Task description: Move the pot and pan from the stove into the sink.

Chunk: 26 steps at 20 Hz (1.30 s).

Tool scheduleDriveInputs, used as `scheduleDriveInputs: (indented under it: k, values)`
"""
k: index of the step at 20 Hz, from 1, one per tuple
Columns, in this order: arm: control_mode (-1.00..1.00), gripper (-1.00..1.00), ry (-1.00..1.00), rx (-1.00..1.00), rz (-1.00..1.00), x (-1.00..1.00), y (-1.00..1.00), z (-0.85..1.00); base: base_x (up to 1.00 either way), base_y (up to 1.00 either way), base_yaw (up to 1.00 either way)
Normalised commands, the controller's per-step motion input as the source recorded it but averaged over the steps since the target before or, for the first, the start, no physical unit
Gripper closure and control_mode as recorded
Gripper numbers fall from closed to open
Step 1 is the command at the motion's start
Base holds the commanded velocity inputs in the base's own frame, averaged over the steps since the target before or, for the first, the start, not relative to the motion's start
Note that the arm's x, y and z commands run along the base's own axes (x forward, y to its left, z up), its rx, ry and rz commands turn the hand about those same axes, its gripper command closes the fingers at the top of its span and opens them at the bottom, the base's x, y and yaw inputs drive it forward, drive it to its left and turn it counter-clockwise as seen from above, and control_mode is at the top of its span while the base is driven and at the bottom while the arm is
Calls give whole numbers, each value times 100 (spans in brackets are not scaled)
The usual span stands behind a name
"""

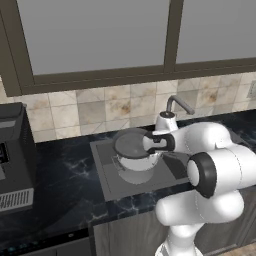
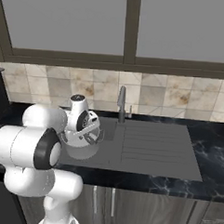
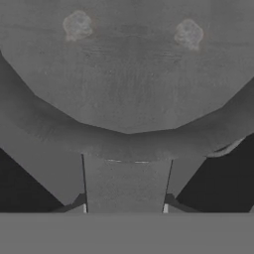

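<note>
Now, step: I've got the pot [image 1: 134, 152] hanging over the sink [image 2: 153, 153] basin, carry nearly done.
Claw: gripper [image 1: 159, 143] clenched on pot rim, faucet [image 1: 176, 106] side.
Pot pos: inside basin area, just in front of faucet; can't tell if bottom touches.
Next: prob. lower a bit, let go, back off w/o snagging rim.
Axis: upright, mouth up, approx. level.

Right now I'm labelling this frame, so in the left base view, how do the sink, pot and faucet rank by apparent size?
1. sink, largest
2. pot, held in the gripper over the sink
3. faucet, smallest, though it stands farther back.
</note>
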Motion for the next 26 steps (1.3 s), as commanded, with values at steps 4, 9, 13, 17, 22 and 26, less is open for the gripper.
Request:
scheduleDriveInputs:
  k: [4, 9, 13, 17, 22, 26]
  values:
    - [-100, 100, 0, -2, 0, 30, 0, -27, 0, 0, 0]
    - [-100, 100, 0, 0, 0, 0, 0, -1, 0, 0, 0]
    - [-100, 100, 0, 0, 0, 14, 2, -20, 0, 0, 0]
    - [-100, 100, 0, -1, 0, 31, 7, -30, 0, 0, 0]
    - [-100, 100, -2, -2, 0, 36, 6, -33, 0, 0, 0]
    - [-100, 100, -2, -2, 0, 35, 6, -35, 0, 0, 0]
